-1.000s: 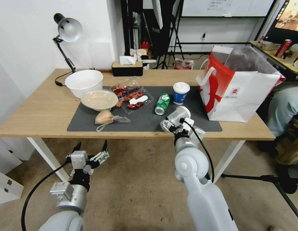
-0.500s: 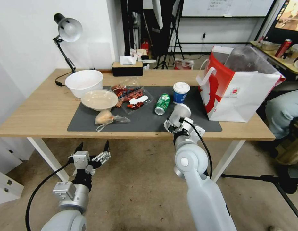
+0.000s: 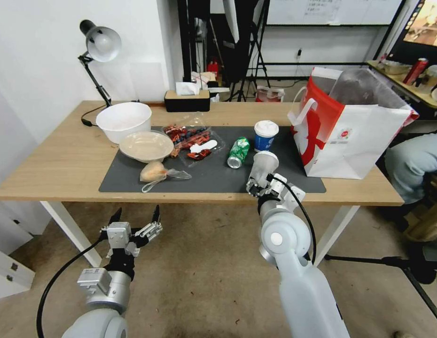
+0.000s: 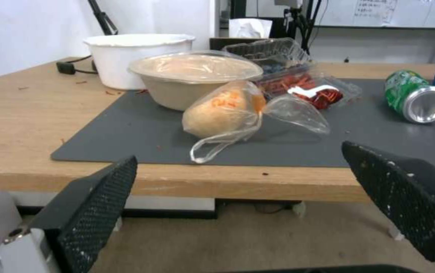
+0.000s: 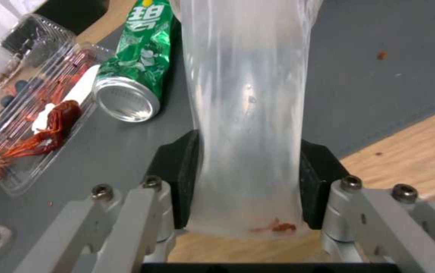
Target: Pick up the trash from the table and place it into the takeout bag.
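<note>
Head view shows the right gripper (image 3: pixel 259 184) above the near edge of the table (image 3: pixel 58 159), clamped on the clear plastic cup (image 3: pixel 263 165); compared with a second ago the cup has swung from a slanted pose to nearly upright and has drifted a little toward the takeout bag (image 3: pixel 355 134), while the other trash has stayed where it was. That suggests the pick is still under way and the carry to the bag has not begun. From the right wrist view, the cup (image 5: pixel 248 113) sits squarely between the two black pads (image 5: pixel 177 174), squeezed near its base so the wall pinches inward; a red scrap lies inside at the bottom. The green soda can (image 3: pixel 238 151) lies on its side on the dark mat just beside the cup, and the blue-white paper cup (image 3: pixel 265 135) stands behind it. The left gripper (image 3: pixel 135 220) is held in front of the table's front edge with its fingers spread wide and empty, facing the knotted clear bag (image 4: pixel 227 113) and the beige bowl (image 4: pixel 192 81).
</note>
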### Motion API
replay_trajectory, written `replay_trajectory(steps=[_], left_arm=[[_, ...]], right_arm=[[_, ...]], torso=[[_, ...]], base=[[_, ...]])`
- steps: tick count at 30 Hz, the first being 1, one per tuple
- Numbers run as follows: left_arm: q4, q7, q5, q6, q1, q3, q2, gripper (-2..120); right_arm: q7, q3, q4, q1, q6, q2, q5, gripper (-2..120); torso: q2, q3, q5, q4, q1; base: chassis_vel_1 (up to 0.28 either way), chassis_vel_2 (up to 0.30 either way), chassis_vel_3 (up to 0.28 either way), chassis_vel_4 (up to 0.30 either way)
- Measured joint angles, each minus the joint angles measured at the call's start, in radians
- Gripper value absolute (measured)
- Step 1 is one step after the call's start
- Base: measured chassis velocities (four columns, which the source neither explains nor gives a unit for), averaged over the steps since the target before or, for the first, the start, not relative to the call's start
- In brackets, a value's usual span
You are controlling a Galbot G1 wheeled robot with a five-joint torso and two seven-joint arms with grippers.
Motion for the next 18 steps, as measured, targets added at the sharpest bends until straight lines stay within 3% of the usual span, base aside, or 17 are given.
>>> replay_trajectory(steps=[4,11,18], left_arm=[[0.0,0.0,0.001,-0.002,0.001,0.001,0.0,100],[0.003,0.0,0.007,-0.003,-0.002,0.011,0.0,100],[0.003,0.001,0.017,-0.003,-0.004,0.024,0.0,100]], right_arm=[[-0.046,0.018,0.066,-0.023,0.011,-0.019,0.011,34],[-0.145,0.104,0.266,-0.035,0.007,-0.087,0.114,17],[-0.136,0.211,0.296,0.089,-0.003,-0.202,0.232,7]], torso=[[0.0,0.0,0.0,0.0,0.0],[0.0,0.0,0.0,0.0,0.0],[0.0,0.0,0.0,0.0003,0.0]], base=[[0.0,0.0,0.0,0.0],[0.0,0.0,0.0,0.0],[0.0,0.0,0.0,0.0]])
